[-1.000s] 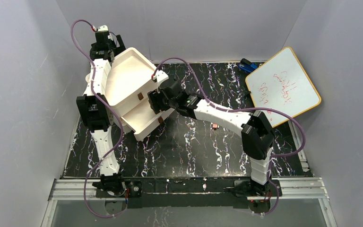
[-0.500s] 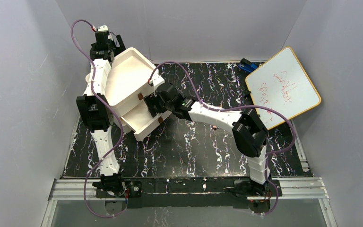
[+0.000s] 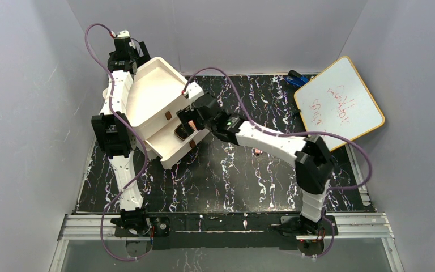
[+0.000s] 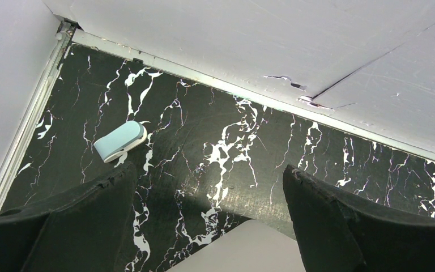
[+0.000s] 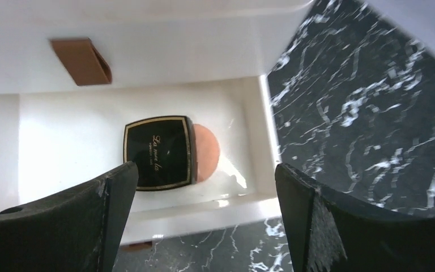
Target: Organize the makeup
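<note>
Right gripper [image 5: 203, 170] spread wide, empty, over open drawer [image 5: 62, 136] of white box [image 3: 147, 96]. Dark square compact [image 5: 158, 153] lies inside, gold script illegible, overlapping copper disc [image 5: 208, 152]. Left gripper [image 4: 209, 175] jaws apart, empty. Whiteboard [image 3: 340, 105] red scrawl unreadable.

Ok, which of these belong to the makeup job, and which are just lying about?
Job: dark compact, copper disc, both in the open drawer; small pink piece on the table.
Lying about: whiteboard, dark blue object beside it, pale blue case.
</note>
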{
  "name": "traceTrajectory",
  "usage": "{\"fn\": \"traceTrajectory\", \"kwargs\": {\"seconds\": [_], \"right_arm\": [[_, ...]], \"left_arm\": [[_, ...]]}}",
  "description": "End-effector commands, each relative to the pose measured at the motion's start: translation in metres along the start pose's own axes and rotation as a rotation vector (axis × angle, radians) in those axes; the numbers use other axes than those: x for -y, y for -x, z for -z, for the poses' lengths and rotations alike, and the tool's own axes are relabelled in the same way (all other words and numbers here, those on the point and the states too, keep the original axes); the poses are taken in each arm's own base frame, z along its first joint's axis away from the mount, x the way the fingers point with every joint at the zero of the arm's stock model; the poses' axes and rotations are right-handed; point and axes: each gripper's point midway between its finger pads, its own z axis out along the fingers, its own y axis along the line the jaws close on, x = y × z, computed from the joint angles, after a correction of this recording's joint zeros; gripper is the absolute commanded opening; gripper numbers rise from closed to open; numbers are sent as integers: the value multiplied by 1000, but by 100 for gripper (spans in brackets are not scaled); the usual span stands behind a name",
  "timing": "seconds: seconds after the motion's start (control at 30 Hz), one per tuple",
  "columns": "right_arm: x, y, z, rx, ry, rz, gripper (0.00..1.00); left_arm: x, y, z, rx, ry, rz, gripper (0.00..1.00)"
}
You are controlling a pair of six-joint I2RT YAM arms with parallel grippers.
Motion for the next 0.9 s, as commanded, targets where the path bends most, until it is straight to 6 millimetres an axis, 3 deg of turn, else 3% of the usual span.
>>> {"fn": "traceTrajectory", "kwargs": {"seconds": [0.0,0.13,0.33,0.47,0.53,0.7,0.87], "right_arm": [[23,82,61,237,-62,7,98],[24,70,83,220,-28,16,98],[12,-4,106,123,83,-54,98],[10,-49,108,67,100,-96,98],[8,-62,105,47,107,-111,98],[-2,-66,90,40,135,-132,98],[-17,-54,63,47,164,-117,98]], "left_arm": [[10,10,8,11,-30,-9,98],[9,11,8,11,-27,-7,98],[9,10,7,10,-23,-8,98],[9,9,7,7,-25,-6,98],[9,9,7,8,-26,-5,99],[9,10,8,9,-24,-5,98],[10,11,11,13,-23,-9,98]]}}
